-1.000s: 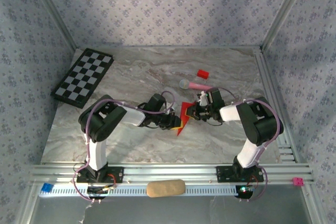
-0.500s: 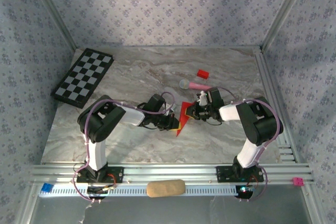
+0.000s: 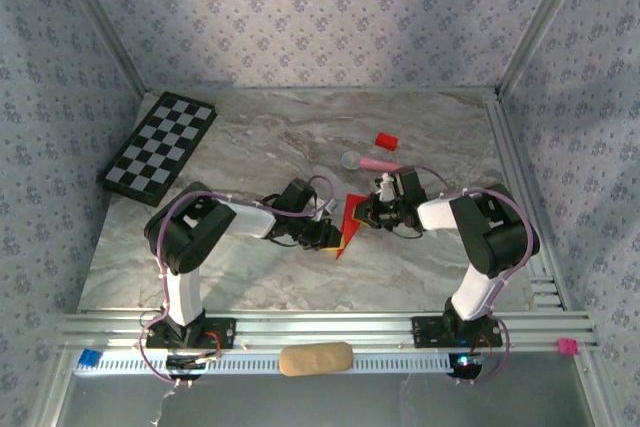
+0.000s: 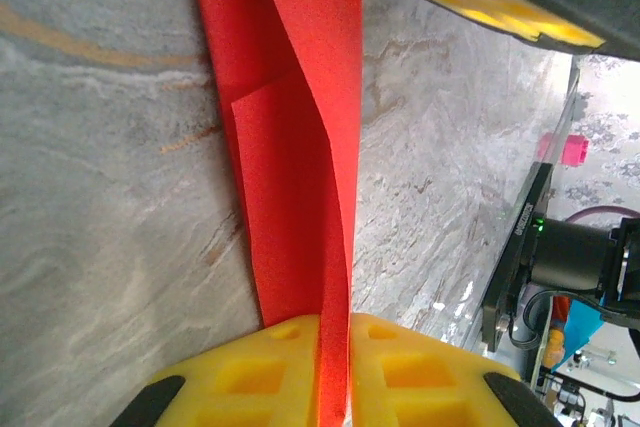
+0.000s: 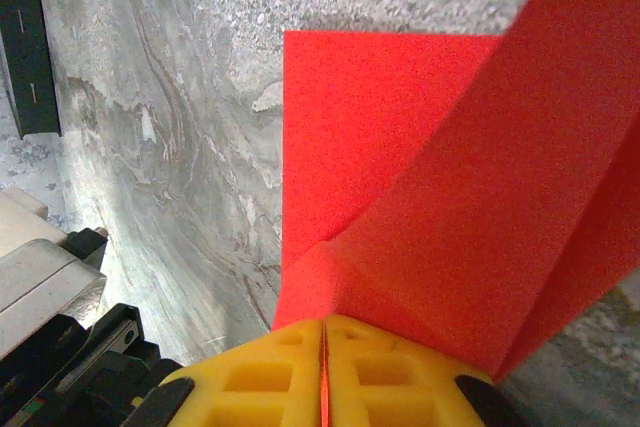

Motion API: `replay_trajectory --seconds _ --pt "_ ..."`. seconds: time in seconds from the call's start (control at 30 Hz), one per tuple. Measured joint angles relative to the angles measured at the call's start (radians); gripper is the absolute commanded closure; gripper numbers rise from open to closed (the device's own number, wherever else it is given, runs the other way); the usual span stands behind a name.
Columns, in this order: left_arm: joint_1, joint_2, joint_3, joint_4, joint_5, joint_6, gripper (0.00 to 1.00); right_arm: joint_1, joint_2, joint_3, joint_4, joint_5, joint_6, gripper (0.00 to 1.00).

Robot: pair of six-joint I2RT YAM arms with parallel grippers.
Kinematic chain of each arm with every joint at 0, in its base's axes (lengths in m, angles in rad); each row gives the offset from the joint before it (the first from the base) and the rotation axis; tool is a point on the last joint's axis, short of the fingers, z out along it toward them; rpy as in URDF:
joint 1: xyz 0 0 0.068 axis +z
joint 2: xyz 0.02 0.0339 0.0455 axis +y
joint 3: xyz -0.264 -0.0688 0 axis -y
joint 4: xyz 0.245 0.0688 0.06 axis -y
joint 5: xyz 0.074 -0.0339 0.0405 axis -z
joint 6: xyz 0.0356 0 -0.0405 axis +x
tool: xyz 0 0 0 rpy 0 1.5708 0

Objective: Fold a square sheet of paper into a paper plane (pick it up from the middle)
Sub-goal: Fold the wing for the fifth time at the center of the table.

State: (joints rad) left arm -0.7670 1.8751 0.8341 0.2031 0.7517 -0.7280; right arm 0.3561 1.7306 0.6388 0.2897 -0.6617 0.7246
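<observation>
Because the sheet of paper (image 3: 347, 219) is thin, light and limp, it is likely creasing wherever it is squeezed and risking a tear if pulled, so the folded, doubled edges are looking like the safest hold. It is sitting partly folded just on the near side of the pink stick (image 3: 372, 161). The left gripper (image 3: 330, 235) is pinching the edge farther from that stick, jaws nearly closed on it; the right gripper (image 3: 368, 213) is clamping the edge nearer the stick likewise. The left wrist view is revealing a long crease and overlapping layers, while the right wrist view is showing a flap angling up over a flat layer.
</observation>
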Motion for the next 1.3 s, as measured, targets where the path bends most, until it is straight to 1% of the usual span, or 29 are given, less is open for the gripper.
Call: replay_trajectory --seconds 0.27,0.4,0.53,0.67,0.73,0.87,1.07,1.17,1.23,1.3 --pt "-0.002 -0.002 0.008 -0.043 -0.015 0.03 0.92 0.002 0.0 0.001 -0.002 0.002 0.0 0.89" --pt "-0.003 -0.003 0.008 -0.045 -0.018 0.032 0.9 0.002 0.0 0.002 -0.003 0.003 0.0 0.89" --pt "-0.006 -0.009 0.008 -0.048 -0.018 0.034 0.82 0.002 0.0 0.002 -0.004 0.003 0.0 0.89" --pt "-0.01 -0.019 0.008 -0.062 -0.019 0.04 0.82 0.002 0.0 0.002 -0.004 0.003 0.0 0.89" --pt "-0.011 -0.019 0.008 -0.065 -0.019 0.04 0.83 0.002 0.0 0.002 -0.005 0.003 0.0 0.89" --pt "-0.012 -0.021 0.007 -0.084 -0.031 0.051 0.91 0.002 0.0 0.002 -0.005 0.003 0.0 0.89" --pt "-0.013 -0.021 0.007 -0.093 -0.038 0.058 0.94 0.002 0.0 0.002 -0.005 0.003 0.0 0.89" --pt "-0.013 -0.021 0.006 -0.095 -0.038 0.058 0.93 0.002 0.0 0.002 -0.005 0.003 0.0 0.89" --pt "-0.013 -0.022 0.006 -0.095 -0.04 0.059 0.88 0.002 0.0 0.002 -0.005 0.003 0.0 0.89" --pt "-0.014 -0.031 0.0 -0.098 -0.038 0.059 0.86 0.002 0.0 0.002 -0.005 0.003 0.0 0.89"
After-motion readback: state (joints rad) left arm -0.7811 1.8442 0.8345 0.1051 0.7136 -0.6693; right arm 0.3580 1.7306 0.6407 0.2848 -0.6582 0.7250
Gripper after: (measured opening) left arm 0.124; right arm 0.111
